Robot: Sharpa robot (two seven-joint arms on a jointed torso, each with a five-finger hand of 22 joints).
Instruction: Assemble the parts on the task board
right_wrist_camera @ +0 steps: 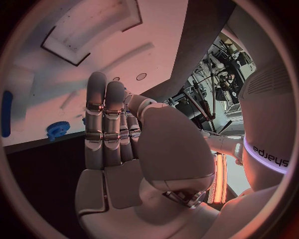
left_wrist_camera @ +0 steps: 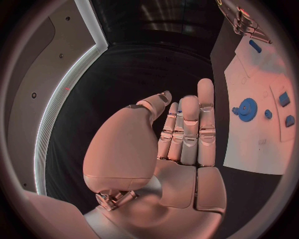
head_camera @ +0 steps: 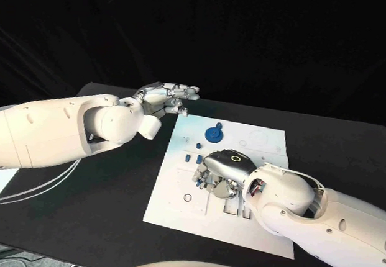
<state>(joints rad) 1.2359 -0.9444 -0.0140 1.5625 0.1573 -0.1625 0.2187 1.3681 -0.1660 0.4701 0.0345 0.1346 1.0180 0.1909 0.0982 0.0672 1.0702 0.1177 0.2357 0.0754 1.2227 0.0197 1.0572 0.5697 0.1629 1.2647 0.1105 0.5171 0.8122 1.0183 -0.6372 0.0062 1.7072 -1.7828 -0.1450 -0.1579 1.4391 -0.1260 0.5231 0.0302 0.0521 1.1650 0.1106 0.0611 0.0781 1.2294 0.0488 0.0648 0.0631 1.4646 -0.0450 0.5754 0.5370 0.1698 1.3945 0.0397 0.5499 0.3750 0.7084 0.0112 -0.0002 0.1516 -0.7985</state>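
Black table — blue gear (head_camera: 213,134) just beyond right robot hand (head_camera: 221,173).

place: robotics lab or test cell | black table (head_camera: 106,207) ringed by black drapes (head_camera: 254,45) from 9 through 12 to 3 o'clock | white task board (head_camera: 174,200) at table centre | right wrist view: rack of cabled equipment (right_wrist_camera: 218,79) beyond the table edge | left wrist view: lit ceiling strip (left_wrist_camera: 65,89)
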